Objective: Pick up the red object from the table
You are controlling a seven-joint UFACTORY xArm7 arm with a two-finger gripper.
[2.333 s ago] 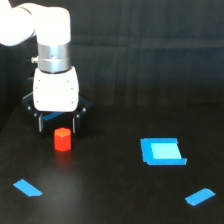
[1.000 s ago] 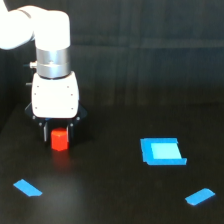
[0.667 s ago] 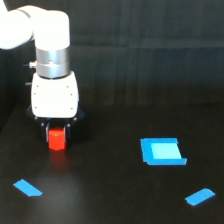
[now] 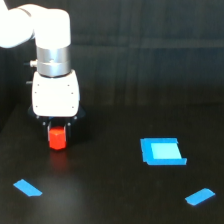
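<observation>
The gripper [image 4: 56, 131] clamps the red object [image 4: 56, 138], its top showing between the fingers. Its dark fingers blur into the table [image 4: 110, 200], near the left edge.

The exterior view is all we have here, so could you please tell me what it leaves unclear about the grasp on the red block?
- Tool: its fingers are dark against the black table, so open or shut cannot be told.
- Red block: its top shows between the fingers, but contact is unclear.
- Block's underside: too blurred to tell whether it rests on the table or is lifted.
</observation>
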